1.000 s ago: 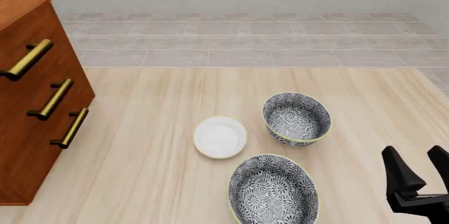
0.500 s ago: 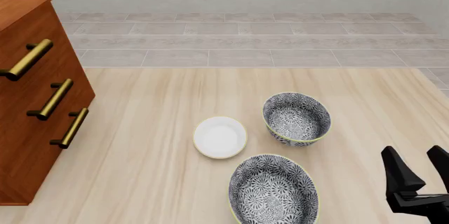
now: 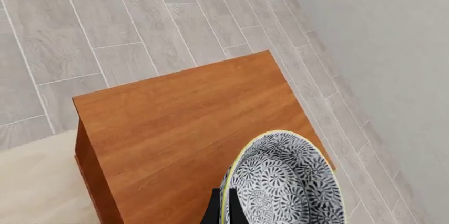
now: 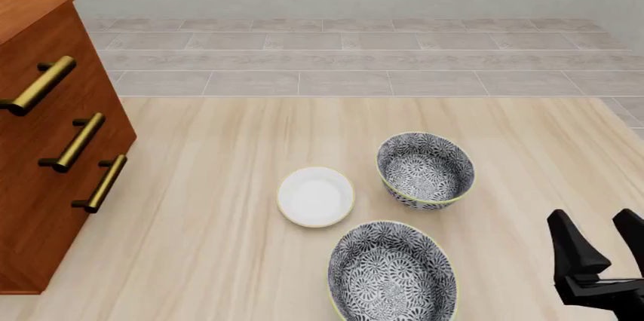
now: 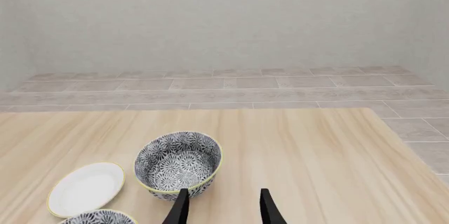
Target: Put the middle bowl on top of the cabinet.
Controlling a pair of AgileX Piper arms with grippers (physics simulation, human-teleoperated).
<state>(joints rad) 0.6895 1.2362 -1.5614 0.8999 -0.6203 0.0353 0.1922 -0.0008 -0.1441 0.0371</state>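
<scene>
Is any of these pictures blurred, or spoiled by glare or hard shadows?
Front view: sharp, even light, no glare; the white dish casts hardly any shadow on the table, and the cabinet looks tilted by perspective. Left wrist view: sharp; the middle bowl throws no clear shadow on the cabinet. Right wrist view: sharp, flat light.

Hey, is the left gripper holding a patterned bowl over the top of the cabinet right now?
Yes, the left gripper pinches the rim of a patterned bowl above the cabinet top.
</scene>
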